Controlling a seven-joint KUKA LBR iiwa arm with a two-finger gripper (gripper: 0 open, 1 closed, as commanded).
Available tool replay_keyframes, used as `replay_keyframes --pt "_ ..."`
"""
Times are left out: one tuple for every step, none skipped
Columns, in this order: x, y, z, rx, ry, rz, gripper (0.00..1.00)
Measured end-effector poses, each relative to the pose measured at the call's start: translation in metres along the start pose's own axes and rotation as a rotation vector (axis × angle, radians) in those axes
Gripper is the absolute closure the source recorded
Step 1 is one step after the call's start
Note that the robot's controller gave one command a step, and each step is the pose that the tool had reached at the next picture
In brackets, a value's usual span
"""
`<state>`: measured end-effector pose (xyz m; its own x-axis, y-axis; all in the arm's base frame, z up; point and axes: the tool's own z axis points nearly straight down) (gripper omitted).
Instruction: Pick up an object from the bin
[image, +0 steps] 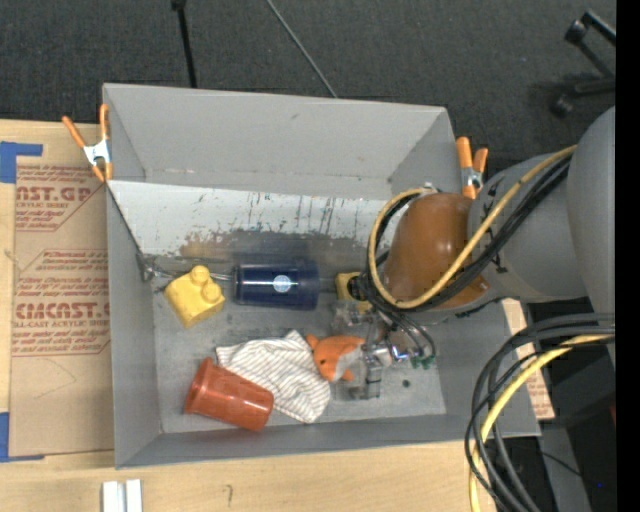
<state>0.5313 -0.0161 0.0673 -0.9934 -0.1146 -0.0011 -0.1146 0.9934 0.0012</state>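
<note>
In the grey bin (270, 140), a striped cloth (280, 372) sprawled up front, a dark blue can (277, 284) lay along the back, a red-orange cup (228, 396) lay at the cloth's left, a yellow block (195, 294) sat left of the can, and the gripper (368, 368) was down just beside a small orange thing (335, 352) at the cloth's right; apart or together, couldn't tell
</note>
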Motion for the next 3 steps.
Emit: replay_keyframes --pt "-0.0031 0.0000 -0.0025 0.000 -0.001 -0.232 1.00" --pt "-0.0031 0.0000 -0.0025 0.000 -0.001 -0.231 1.00" --pt "-0.0016 0.0004 -0.0076 -0.001 0.005 -0.232 1.00"
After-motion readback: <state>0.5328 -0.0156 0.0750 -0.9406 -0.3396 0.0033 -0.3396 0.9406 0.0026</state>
